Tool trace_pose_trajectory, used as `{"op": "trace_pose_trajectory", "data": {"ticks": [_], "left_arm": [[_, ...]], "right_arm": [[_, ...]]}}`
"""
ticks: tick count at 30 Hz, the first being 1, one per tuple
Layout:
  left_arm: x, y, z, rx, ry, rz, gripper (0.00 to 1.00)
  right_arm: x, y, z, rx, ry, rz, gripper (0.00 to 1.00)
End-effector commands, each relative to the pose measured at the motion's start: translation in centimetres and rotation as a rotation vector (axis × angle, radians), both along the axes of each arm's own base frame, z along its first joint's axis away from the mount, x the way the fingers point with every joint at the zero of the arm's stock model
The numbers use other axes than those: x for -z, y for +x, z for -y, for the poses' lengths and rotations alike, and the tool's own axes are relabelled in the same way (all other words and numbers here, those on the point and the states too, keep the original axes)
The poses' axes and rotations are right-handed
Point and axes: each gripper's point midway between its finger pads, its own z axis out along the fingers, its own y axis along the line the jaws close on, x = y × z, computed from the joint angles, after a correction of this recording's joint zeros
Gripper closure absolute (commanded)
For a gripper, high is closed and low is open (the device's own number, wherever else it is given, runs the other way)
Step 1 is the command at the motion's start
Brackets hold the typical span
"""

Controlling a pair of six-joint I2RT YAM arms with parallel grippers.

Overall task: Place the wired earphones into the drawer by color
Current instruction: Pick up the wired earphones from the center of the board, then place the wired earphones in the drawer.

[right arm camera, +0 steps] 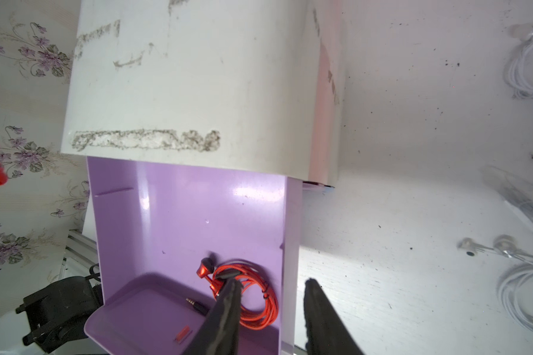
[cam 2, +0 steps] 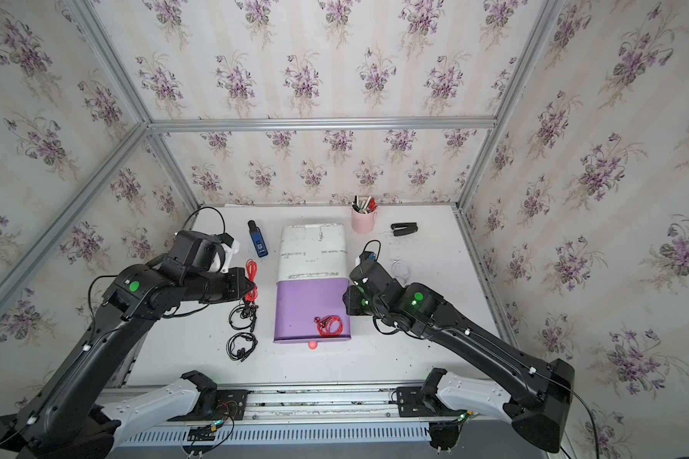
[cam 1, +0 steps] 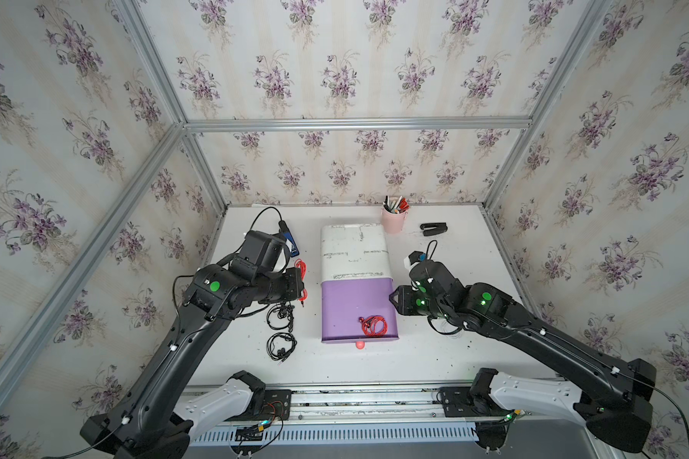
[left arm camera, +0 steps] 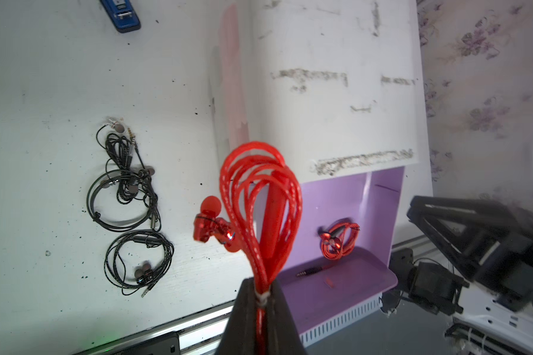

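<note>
My left gripper (left arm camera: 260, 285) is shut on a red bundle of wired earphones (left arm camera: 259, 199), held up over the table just left of the drawer unit (cam 1: 301, 274). The purple drawer (cam 1: 347, 302) is pulled out, and another red bundle (cam 1: 373, 326) lies in its front right corner. Three black bundles (cam 1: 281, 316) (cam 1: 281, 345) lie on the table left of the drawer. White bundles (right arm camera: 530, 70) (right arm camera: 523, 295) lie to its right. My right gripper (right arm camera: 273, 281) is open, one finger over the drawer and one outside its right wall.
The white cabinet (cam 1: 353, 250) that houses the drawer stands mid-table. A pink pen cup (cam 1: 394, 218) and a black stapler (cam 1: 433, 229) sit at the back right. A blue device (cam 2: 258, 238) lies behind my left arm. The drawer's pink knob (cam 1: 359, 344) faces the front edge.
</note>
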Motion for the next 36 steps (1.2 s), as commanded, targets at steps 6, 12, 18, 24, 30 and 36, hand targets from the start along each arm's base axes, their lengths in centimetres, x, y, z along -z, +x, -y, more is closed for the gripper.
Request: {"op": "trace_pose_trajectory", "data": {"ticks": [6, 12, 18, 24, 30, 36], "left_arm": [[0.1, -1.2, 5.8, 0.141, 0.085, -0.009, 0.89], [2.9, -1.4, 9.5, 0.179, 0.111, -0.049, 0.89], [6.6, -0.8, 11.0, 0.195, 0.162, -0.091, 0.89], [9.6, -0.3, 11.8, 0.208, 0.216, -0.128, 0.89], [11.4, 0.2, 11.8, 0.195, 0.25, -0.132, 0.79], [10.1, 0.5, 11.8, 0.185, 0.218, -0.097, 0.45]], "right_arm": [[-0.7, 1.1, 1.6, 0.062, 0.008, 0.027, 0.62], [-0.7, 1.0, 2.1, 0.069, 0.003, 0.028, 0.62], [-0.2, 1.0, 2.2, 0.069, 0.006, 0.021, 0.62], [0.2, 0.9, 2.1, 0.063, 0.004, 0.012, 0.61], [0.7, 0.9, 1.6, 0.053, 0.01, -0.002, 0.62], [0.5, 1.0, 1.3, 0.046, 0.019, -0.003, 0.62]]}}
